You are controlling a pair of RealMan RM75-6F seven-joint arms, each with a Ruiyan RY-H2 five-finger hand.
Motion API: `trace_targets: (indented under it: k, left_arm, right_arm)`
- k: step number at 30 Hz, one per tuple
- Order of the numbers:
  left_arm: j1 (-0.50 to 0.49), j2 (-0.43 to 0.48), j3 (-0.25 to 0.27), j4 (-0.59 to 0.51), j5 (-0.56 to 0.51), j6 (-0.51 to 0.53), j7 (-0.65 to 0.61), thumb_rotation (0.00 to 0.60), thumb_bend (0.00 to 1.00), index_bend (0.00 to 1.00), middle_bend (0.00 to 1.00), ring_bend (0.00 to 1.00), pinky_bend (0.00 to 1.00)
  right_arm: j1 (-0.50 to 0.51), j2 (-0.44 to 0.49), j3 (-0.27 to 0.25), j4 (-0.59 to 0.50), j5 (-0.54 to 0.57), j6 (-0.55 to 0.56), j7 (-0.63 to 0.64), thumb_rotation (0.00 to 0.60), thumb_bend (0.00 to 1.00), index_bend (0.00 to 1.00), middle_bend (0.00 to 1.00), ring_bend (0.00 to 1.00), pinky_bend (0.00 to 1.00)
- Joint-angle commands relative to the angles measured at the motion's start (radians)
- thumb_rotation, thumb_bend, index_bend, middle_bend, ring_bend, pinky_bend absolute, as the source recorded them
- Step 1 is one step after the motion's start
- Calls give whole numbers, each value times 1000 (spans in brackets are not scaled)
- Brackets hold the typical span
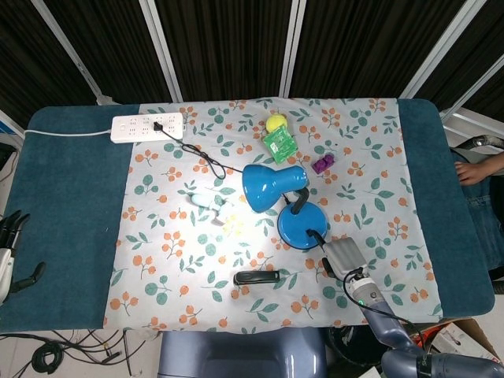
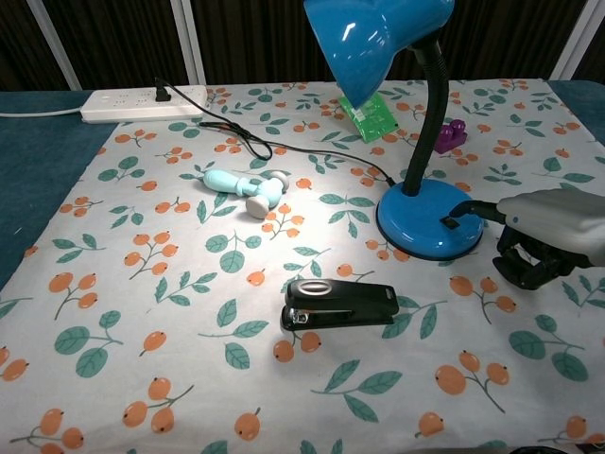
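The right hand is at about 4 o'clock from the blue desk lamp, low over the floral tablecloth. One black fingertip reaches onto the edge of the lamp base, close to the small dark switch. The other fingers are curled in under the grey palm and clamp on nothing. In the head view the same hand lies at 5 o'clock from the base.

The left hand is well apart, at the table's 9 o'clock edge over the dark blue cover. Its fingers seem apart and empty, but only a part shows.

The step in hand seems to be a press on the switch. To do it well, I think the fingertip must come down straight on the switch, and gently, because the base is light and can slide toward 10 o'clock. The curled fingers should stay off the cloth, so that it does not wrinkle.

Near the front, at 7 o'clock from the base, lies a black stapler. Further, at 10 o'clock, is a pale teal toy in the lit spot. Behind the lamp, about 12 o'clock, are a green packet, a purple piece and a yellow ball. Far at 10 o'clock is the white power strip with the black cord.
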Motion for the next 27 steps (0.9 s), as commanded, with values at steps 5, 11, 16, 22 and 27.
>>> trace_targets:
  k: [5,11,16,22,27]
  left_arm:
    - [0,0,0,0,0,0,0,600,301,0,0,0,71]
    - [0,0,-1,1,-1,0,-1,600,302,0,0,0,71]
    - [-1,1,-1,1,-2,-1,-1,600,302,0,0,0,71]
    - [-1,1,-1,1,-2,-2,-1,600,301,0,0,0,71]
    - [-1,1,-1,1,-2,-2,-1,600,301,0,0,0,71]
  right_arm:
    - [3,-6,-1,7,4,-6,-1,600,551,90,766,813,731]
    - [9,-12,1,12,7,-12,-3,600,551,90,766,813,731]
    - [13,-13,0,13,15,-19,-11,600,551,89,766,813,731]
    - [19,-12,-2,15,33,-29,-26,600,551,93,766,812,731]
    - [24,-11,-2,14,43,-33,-35,600,551,102,766,813,731]
